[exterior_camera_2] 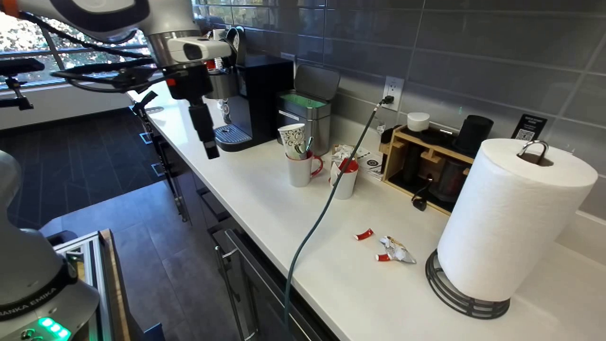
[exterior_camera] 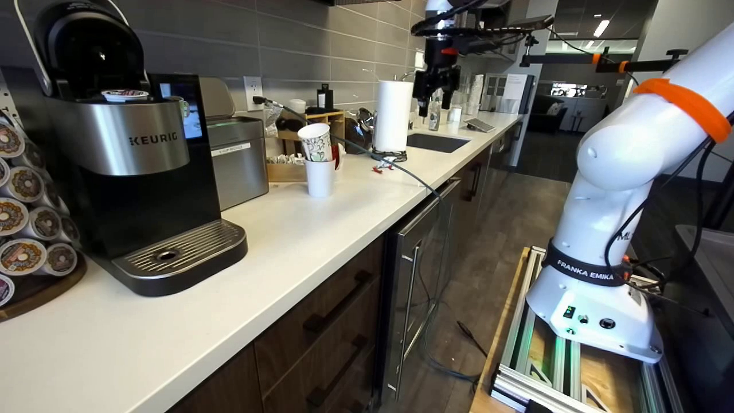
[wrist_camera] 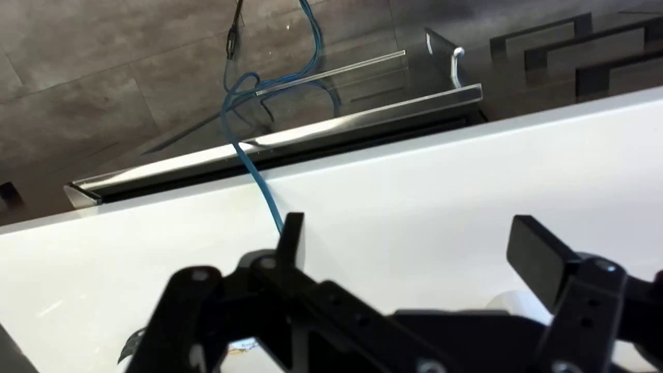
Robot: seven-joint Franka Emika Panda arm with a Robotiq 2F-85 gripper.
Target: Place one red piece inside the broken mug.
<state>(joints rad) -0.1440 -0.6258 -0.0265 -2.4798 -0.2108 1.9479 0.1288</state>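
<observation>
Two small red pieces lie on the white counter in an exterior view (exterior_camera_2: pixel 363 234) (exterior_camera_2: pixel 383 257); the second touches a crumpled silver wrapper (exterior_camera_2: pixel 399 251). They show small in an exterior view (exterior_camera: pixel 377 170). The broken mug (exterior_camera_2: pixel 348 185), white with a red inside and a jagged rim, stands upright behind the cable. My gripper is open and empty, high above the counter near its front edge, in both exterior views (exterior_camera: pixel 434 106) (exterior_camera_2: pixel 211 151) and the wrist view (wrist_camera: pixel 409 228). In the wrist view no red piece shows; part of a white round thing (wrist_camera: pixel 520 303) shows.
A white mug with a red handle (exterior_camera_2: pixel 299 173) holds a patterned paper cup (exterior_camera_2: pixel 292 137) beside the broken mug. A blue cable (exterior_camera_2: pixel 310 232) hangs across the counter. A paper towel roll (exterior_camera_2: pixel 511 222), a wooden organizer (exterior_camera_2: pixel 395 161) and a coffee machine (exterior_camera: pixel 155 189) stand around.
</observation>
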